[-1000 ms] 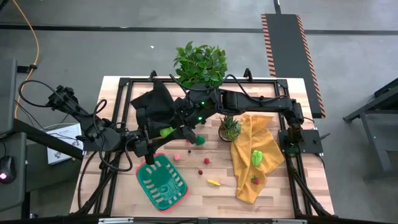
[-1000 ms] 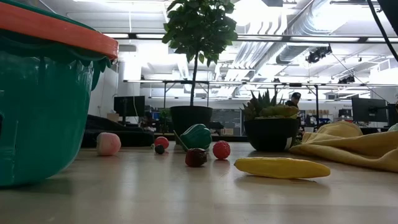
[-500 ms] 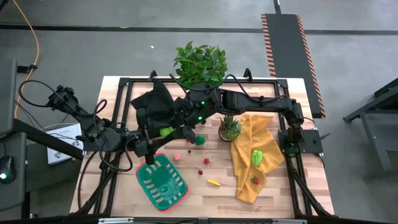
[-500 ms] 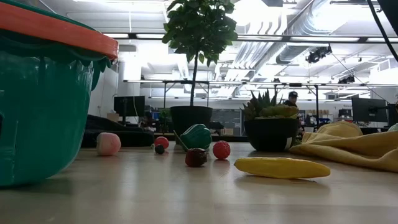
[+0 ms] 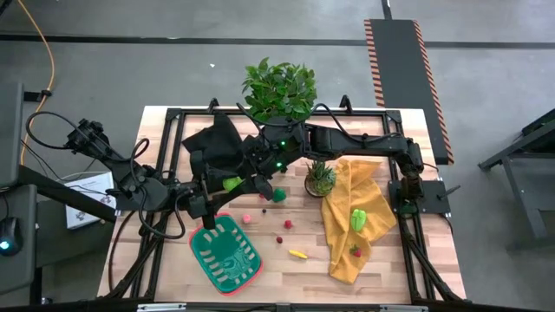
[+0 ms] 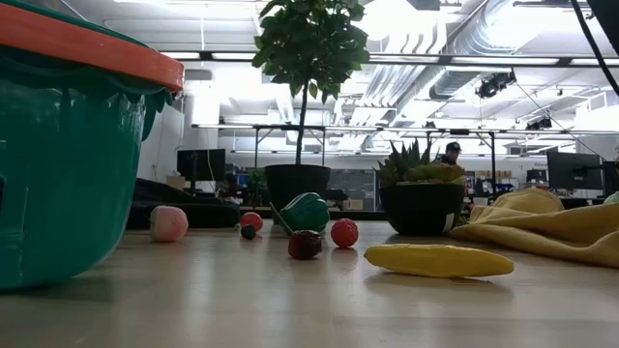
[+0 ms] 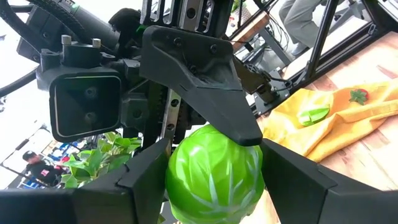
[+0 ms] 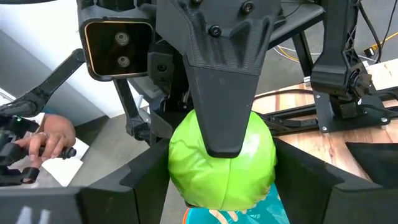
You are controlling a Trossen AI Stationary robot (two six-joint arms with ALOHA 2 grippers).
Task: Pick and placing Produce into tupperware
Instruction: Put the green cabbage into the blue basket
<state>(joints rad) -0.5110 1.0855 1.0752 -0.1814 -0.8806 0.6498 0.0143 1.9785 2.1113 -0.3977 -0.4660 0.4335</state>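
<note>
Your left gripper [image 7: 214, 171] and your right gripper [image 8: 222, 168] meet above the worktop [image 5: 381, 269] just left of centre in the high view, and both are clenched on the same green cabbage ball [image 5: 231, 183]. In the left wrist view you see your own two fingers [image 7: 144, 175] pressing the ball's sides while one finger of the other gripper lies across its top. The right wrist view shows the matching picture, with the ball squeezed between that arm's fingers.

Look just below the ball in the high view and you find the tupperware [image 5: 208, 232], lower left of centre, holding no produce.

Loose on the wood to its right you have a pink piece [image 5: 246, 218], two small red pieces [image 5: 287, 224] and [image 5: 279, 238], a yellow piece [image 5: 297, 254] and a dark green piece [image 5: 278, 195]. On the yellow cloth [image 5: 342, 247] at right lie a light green piece [image 5: 357, 218] and a red strawberry [image 5: 354, 251].

At the left edge of the right wrist view, a person's hand [image 8: 53, 142] grips something dark.
</note>
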